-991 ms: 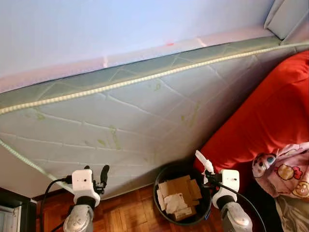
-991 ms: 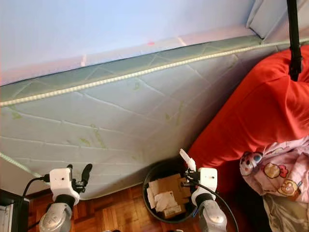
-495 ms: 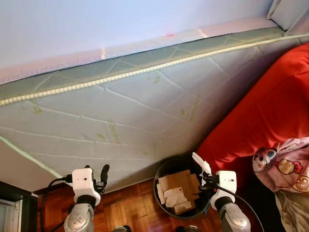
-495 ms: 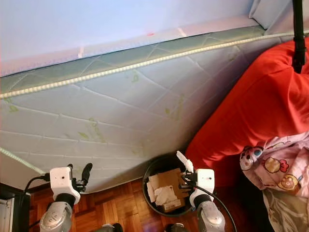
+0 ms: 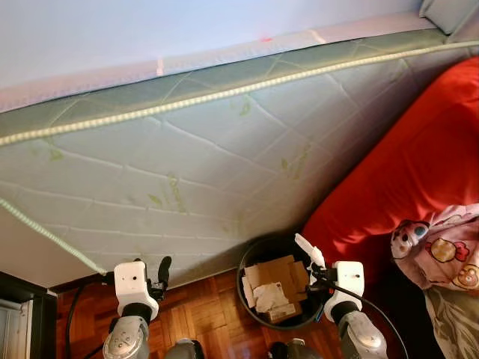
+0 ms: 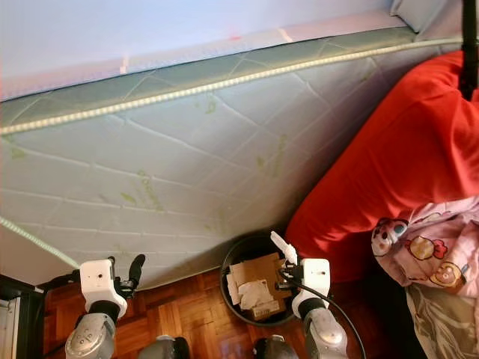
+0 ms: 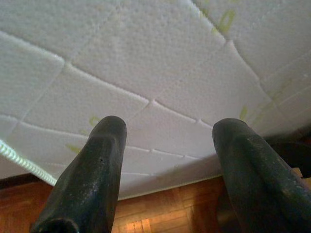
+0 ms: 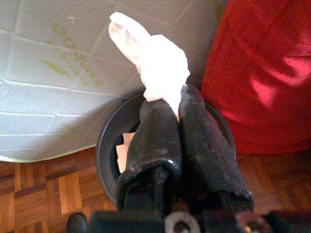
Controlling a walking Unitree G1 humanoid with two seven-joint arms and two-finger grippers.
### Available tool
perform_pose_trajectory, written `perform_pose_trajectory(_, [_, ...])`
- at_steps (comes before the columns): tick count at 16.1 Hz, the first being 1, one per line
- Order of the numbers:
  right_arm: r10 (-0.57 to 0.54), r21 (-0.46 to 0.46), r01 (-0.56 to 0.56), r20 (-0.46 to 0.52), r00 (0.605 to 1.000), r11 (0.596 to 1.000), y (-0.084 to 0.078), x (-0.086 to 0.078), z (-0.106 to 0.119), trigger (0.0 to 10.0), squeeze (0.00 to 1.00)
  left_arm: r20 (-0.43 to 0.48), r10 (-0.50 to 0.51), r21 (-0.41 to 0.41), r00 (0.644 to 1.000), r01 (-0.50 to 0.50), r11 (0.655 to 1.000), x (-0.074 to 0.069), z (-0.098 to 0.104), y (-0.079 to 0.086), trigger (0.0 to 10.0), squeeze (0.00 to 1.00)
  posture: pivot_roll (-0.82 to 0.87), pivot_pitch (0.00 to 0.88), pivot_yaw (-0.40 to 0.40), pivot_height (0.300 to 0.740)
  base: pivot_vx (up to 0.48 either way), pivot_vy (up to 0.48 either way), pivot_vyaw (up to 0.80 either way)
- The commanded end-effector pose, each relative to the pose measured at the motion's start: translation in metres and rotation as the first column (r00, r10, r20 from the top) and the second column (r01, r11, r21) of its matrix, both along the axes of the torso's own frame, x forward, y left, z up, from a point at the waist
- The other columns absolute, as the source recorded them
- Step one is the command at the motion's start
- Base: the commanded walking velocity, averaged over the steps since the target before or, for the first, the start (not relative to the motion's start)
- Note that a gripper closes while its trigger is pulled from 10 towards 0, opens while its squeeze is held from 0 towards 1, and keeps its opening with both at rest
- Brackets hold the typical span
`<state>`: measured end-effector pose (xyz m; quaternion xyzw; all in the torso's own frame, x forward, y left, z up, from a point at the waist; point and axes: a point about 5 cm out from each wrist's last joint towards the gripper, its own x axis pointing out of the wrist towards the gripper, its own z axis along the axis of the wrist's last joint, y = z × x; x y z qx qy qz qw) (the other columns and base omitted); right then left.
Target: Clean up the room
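Tissue (image 8: 154, 68) sits clamped in right tool (image 8: 170, 104) over bin (image 5: 254, 265); left tool (image 7: 170, 145) apart; mattress print unreadable.

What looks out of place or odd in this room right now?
The quilted mattress stands tilted on its edge on the wood floor, leaning against the wall. A black bin of cardboard scraps sits at its foot. The right gripper pinches a crumpled white tissue near the bin.
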<state>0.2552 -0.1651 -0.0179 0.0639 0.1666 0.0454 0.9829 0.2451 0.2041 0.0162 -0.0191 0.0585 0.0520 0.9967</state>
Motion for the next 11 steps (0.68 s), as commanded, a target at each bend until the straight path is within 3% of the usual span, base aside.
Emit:
perform_pose_trajectory(1, [-0.003,0.002,0.003,-0.023,1.000,1.000,-0.0001,-0.0048,-0.0045,10.0,0.00,-0.036,0.025,-0.015,0.999,-0.025,1.000,-0.0072,-0.0072,0.0027,10.0,0.00,0.02,0.235,-0.030,0.675,0.000,0.000,0.00])
perform_pose_trajectory(11, [0.021,-0.008,-0.022,-0.047,0.999,1.000,0.0035,-0.0043,-0.0064,10.0,0.00,-0.045,0.022,-0.016,0.999,-0.023,1.000,-0.0056,-0.0071,0.0028,10.0,0.00,0.02,0.213,-0.030,0.666,0.000,0.000,0.00])
